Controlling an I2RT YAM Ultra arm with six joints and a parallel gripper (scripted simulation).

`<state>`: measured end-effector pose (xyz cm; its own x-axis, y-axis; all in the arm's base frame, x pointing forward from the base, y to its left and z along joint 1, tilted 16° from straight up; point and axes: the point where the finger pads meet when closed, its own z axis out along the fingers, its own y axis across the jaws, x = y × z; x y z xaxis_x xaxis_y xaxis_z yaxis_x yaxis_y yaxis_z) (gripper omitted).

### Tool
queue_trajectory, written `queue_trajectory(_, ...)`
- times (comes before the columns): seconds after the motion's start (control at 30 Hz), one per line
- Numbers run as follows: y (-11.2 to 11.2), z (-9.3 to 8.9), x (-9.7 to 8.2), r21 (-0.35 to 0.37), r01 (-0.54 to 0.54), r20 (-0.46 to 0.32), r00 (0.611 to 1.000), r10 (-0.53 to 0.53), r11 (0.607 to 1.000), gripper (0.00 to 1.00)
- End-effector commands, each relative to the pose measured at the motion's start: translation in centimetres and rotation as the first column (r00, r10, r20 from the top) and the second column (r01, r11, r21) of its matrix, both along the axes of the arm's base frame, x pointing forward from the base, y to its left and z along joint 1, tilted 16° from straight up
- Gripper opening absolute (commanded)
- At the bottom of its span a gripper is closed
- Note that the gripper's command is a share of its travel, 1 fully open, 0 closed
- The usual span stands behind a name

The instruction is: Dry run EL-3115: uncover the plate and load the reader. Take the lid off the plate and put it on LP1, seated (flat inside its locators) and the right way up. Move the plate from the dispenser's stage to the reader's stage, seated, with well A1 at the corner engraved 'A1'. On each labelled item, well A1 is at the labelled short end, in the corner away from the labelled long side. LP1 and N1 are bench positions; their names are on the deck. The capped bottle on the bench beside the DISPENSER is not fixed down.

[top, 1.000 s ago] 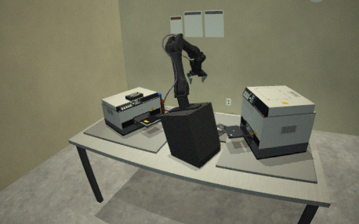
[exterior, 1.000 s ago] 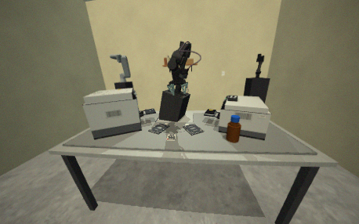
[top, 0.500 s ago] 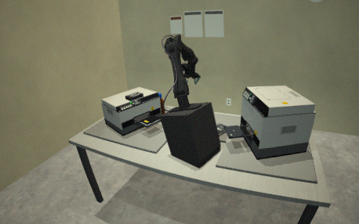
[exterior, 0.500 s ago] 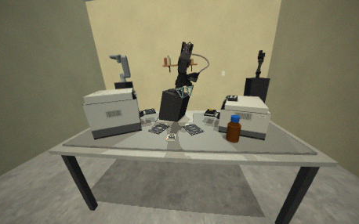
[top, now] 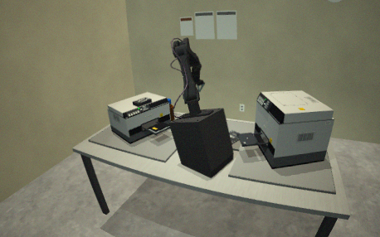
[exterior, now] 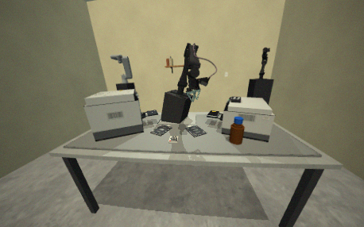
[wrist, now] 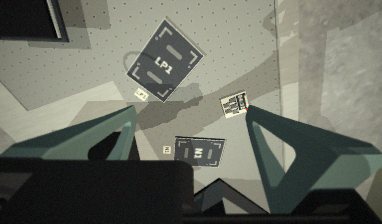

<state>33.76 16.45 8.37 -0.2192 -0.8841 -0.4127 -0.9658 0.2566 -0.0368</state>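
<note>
In the wrist view, the hand (wrist: 191, 111) (exterior: 193, 94) is released, with its fingers spread wide at left and right. Between them, the plate marked N1 (wrist: 198, 152) lies at the lower centre, and the plate marked LP1 (wrist: 165, 59) lies at the upper centre. In the exterior view, the brown bottle (exterior: 236, 134) with a blue cap stands upright on the desk (exterior: 203, 162), at right of centre, in front of the smaller machine (exterior: 253, 109).
</note>
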Motion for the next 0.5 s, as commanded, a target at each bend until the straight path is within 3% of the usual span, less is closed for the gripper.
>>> queue_trajectory(0.0,1.0,0.0,-0.6,-0.02,-0.076,0.042,0.996,0.077,0.997,1.0)
queue_trajectory(0.1,2.0,0.0,-1.2,-0.015,-0.063,0.042,0.997,0.064,0.998,1.0)
queue_trajectory(0.27,4.0,0.7,-1.4,-0.046,-0.196,0.105,0.974,0.2,0.98,1.0)
queue_trajectory(0.33,4.0,0.7,-1.4,-0.046,-0.196,0.105,0.974,0.2,0.98,1.0)
queue_trajectory(0.47,4.9,-0.9,-3.1,-0.085,-0.293,0.087,0.95,0.3,0.952,1.0)
